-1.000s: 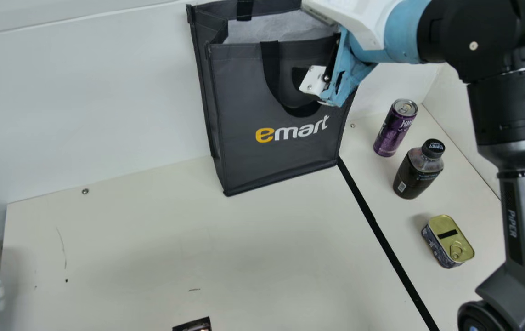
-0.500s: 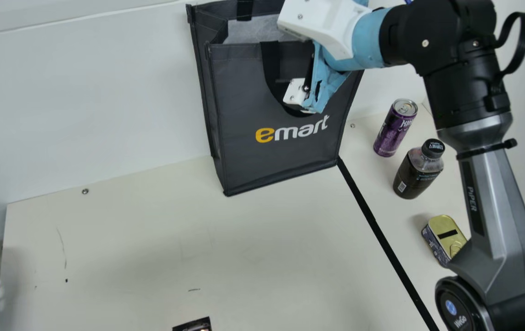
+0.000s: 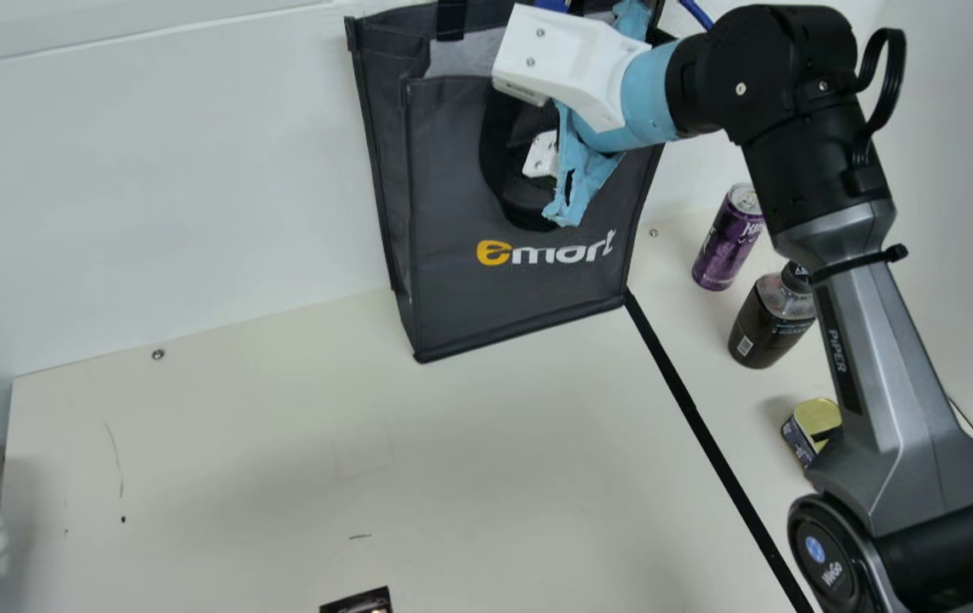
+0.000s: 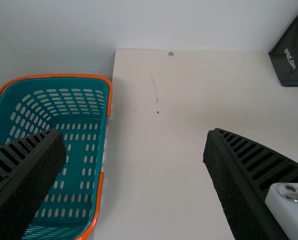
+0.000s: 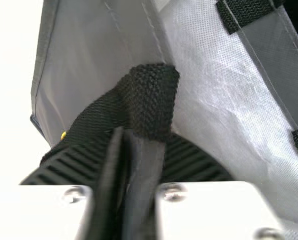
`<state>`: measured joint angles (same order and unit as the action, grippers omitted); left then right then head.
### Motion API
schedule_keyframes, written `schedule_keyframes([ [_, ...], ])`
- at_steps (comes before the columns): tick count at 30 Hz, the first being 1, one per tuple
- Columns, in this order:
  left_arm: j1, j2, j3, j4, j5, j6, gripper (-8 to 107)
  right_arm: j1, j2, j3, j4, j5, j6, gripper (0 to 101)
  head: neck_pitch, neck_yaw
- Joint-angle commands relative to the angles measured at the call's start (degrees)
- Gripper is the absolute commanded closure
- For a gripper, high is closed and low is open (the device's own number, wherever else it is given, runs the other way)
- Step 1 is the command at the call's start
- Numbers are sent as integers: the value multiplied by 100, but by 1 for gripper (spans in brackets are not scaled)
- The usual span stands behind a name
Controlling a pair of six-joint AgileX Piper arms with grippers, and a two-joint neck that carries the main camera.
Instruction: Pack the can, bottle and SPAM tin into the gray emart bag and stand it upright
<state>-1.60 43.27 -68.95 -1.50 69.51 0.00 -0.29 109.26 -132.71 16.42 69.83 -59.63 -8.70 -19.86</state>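
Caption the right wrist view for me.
Right pincer closed on the gray bag at its black strap, pale lining alongside.

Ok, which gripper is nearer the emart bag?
Right: the right gripper is shut on the rim of the bag; the left gripper hangs well left, near the basket.

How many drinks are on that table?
2: the purple can, right of the gray bag, and the dark bottle, nearer the camera than the can. Others may be hidden behind the right arm.
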Motion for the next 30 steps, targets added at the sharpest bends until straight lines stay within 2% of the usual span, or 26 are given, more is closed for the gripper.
schedule_keyframes([
  [1,0,0,0,0,0,0,9,0,10,2,33,7,-18,101,-130,-14],
  [16,0,0,0,0,0,0,9,102,-156,-23,65,7,64,101,-130,-14],
  [30,0,0,0,0,0,0,9,360,-686,190,-117,7,241,101,-130,-14],
])
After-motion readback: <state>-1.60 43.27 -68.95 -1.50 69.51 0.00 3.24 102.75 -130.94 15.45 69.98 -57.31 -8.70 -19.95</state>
